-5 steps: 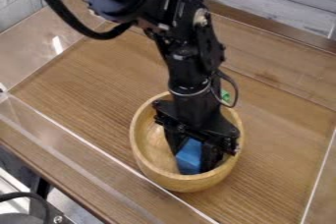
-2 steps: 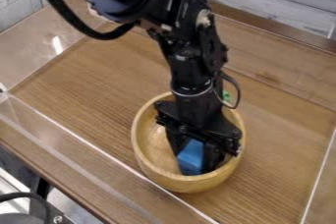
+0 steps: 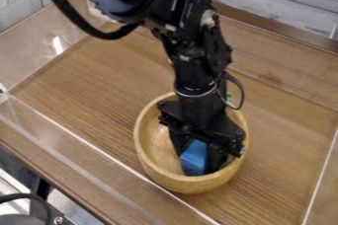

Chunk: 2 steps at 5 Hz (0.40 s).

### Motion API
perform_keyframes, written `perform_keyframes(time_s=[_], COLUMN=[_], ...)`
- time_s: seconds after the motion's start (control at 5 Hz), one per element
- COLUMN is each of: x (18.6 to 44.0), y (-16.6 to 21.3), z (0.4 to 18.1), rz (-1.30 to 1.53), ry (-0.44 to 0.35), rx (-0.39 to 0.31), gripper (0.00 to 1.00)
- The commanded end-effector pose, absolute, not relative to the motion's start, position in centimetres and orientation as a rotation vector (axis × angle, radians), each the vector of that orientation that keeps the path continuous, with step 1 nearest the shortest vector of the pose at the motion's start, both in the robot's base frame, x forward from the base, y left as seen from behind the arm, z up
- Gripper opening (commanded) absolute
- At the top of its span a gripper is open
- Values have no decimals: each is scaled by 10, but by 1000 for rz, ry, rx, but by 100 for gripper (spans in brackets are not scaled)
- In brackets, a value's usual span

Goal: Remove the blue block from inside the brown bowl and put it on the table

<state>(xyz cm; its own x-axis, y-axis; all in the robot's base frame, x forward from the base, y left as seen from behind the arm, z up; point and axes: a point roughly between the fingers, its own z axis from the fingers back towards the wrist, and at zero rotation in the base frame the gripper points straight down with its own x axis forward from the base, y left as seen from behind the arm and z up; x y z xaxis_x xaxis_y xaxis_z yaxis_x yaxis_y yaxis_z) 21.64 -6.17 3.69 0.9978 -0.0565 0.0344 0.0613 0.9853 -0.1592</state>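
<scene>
Bright-blue block [image 3: 193,156]; light-brown wooden bowl [image 3: 154,157]; brown wood-grain table [image 3: 93,81]; black gripper [image 3: 199,156].

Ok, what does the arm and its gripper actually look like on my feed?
The arm is black throughout, built of chunky jointed segments, with a black cable looping off its upper part. The gripper is black too, with two dark fingers. A small green spot shows near the wrist.

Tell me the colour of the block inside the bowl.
Bright blue block, seen in the camera view, inside the light-brown bowl.
</scene>
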Motion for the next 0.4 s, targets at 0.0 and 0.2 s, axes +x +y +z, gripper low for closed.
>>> perform_keyframes(time_s=[0.0,0.2], x=[228,229], y=[-66,-66], z=[47,47], rz=[-70,-70], ry=[-78,-80], rx=[-164,-162], gripper=[0,0])
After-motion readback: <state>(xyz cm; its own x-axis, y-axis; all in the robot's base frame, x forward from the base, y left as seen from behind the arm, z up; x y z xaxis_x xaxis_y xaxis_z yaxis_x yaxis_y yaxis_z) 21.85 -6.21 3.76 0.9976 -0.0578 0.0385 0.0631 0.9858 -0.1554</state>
